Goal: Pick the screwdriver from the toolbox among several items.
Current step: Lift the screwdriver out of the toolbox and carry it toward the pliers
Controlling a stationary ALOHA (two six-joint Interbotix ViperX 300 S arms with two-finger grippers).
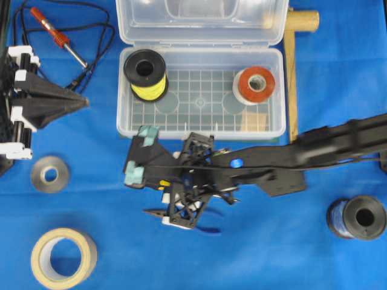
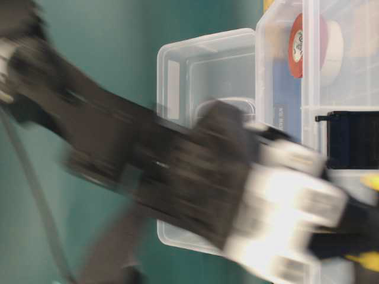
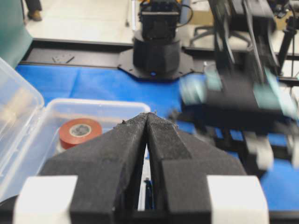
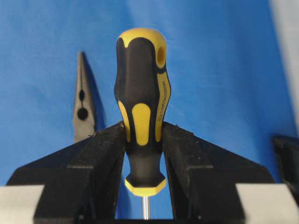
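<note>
The screwdriver [image 4: 141, 102], with its black-and-yellow handle and thin silver shaft, is clamped at the lower handle by my right gripper [image 4: 142, 128]. In the overhead view that gripper [image 1: 164, 188] hangs over the blue cloth just in front of the toolbox [image 1: 199, 134], and only a bit of yellow screwdriver [image 1: 164, 183] shows under it. Inside the open clear toolbox are a spool of yellow wire [image 1: 146, 74], a red tape roll [image 1: 255, 84] and a small tan block [image 1: 254, 122]. My left gripper [image 1: 84, 103] rests at the far left, shut and empty [image 3: 148, 114].
Blue-handled pliers [image 1: 205, 228] lie on the cloth right under the right wrist. A red soldering iron [image 1: 57, 36] with black cord is at the back left. A grey tape roll [image 1: 49, 174], a masking tape roll [image 1: 63, 258] and a blue wire spool [image 1: 358, 217] lie around.
</note>
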